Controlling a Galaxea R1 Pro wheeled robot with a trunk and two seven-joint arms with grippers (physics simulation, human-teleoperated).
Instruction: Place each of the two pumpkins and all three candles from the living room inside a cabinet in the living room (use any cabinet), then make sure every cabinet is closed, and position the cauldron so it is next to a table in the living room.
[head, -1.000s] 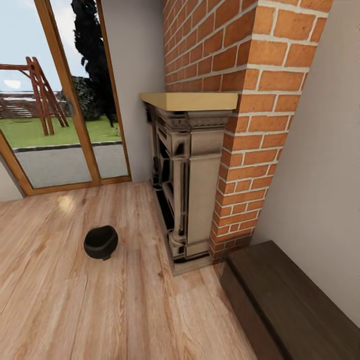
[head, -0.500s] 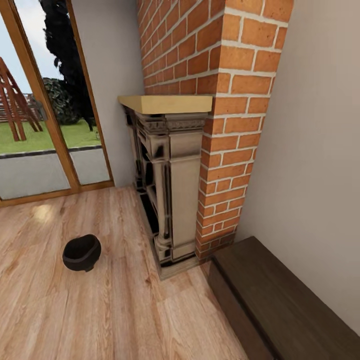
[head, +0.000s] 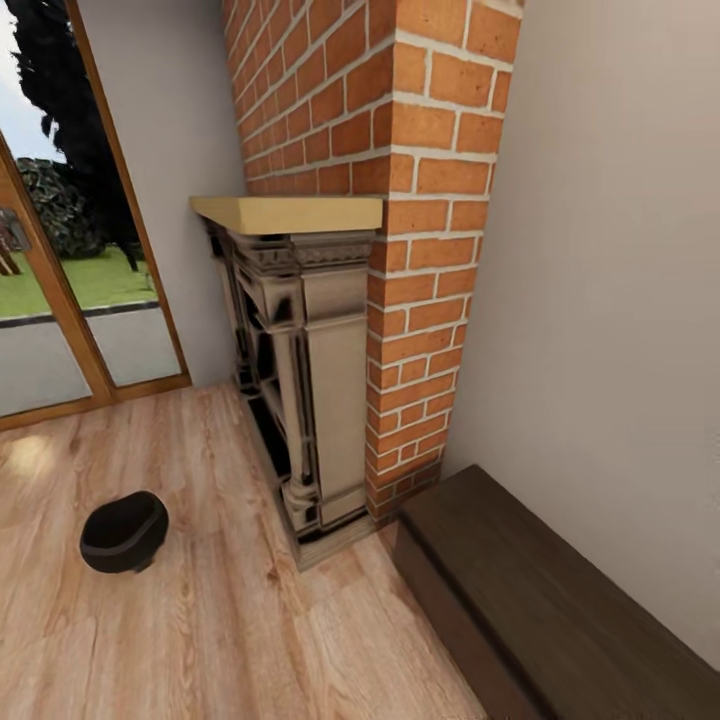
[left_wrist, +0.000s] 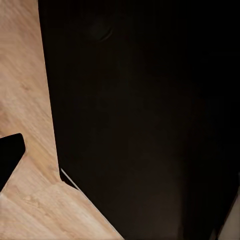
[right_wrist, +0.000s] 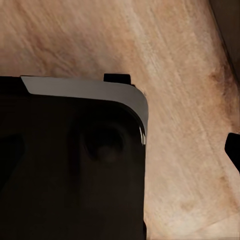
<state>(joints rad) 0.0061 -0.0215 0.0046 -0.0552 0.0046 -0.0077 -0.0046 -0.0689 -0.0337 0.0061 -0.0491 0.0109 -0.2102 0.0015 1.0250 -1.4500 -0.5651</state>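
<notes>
The cauldron (head: 123, 531) sits upright on the wood floor (head: 230, 620) near the fireplace (head: 300, 370), probably rigid and heavy, best gripped at its wide rim; I cannot tell either pincer's opening or load.

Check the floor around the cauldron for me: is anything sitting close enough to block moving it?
Nothing visible does. The cauldron sits alone on bare wood floor, apart from the fireplace and the cabinet. No table is in view, so the rest of the route can't be judged.
</notes>
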